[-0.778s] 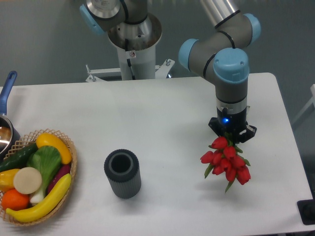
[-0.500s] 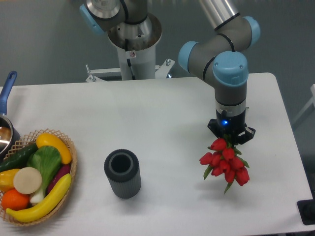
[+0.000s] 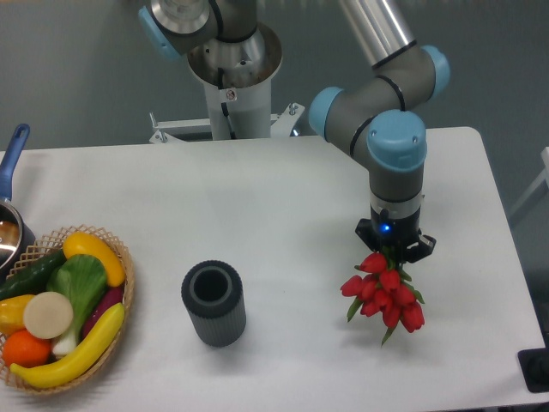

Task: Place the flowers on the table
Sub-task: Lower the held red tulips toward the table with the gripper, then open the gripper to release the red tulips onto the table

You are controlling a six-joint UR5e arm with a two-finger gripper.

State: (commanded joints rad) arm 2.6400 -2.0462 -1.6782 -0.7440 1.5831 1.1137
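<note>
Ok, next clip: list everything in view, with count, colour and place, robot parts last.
flowers: one bunch, red tulips with green leaves, hanging from the gripper over the table's right side
table: one, white
cup: one, dark grey, upright, front centre
wicker basket: one, tan, front left, holding mixed vegetables
pot: one, blue handle, left edge, partly cut off
gripper: one, black, shut on the stems
arm: grey with blue caps
</note>
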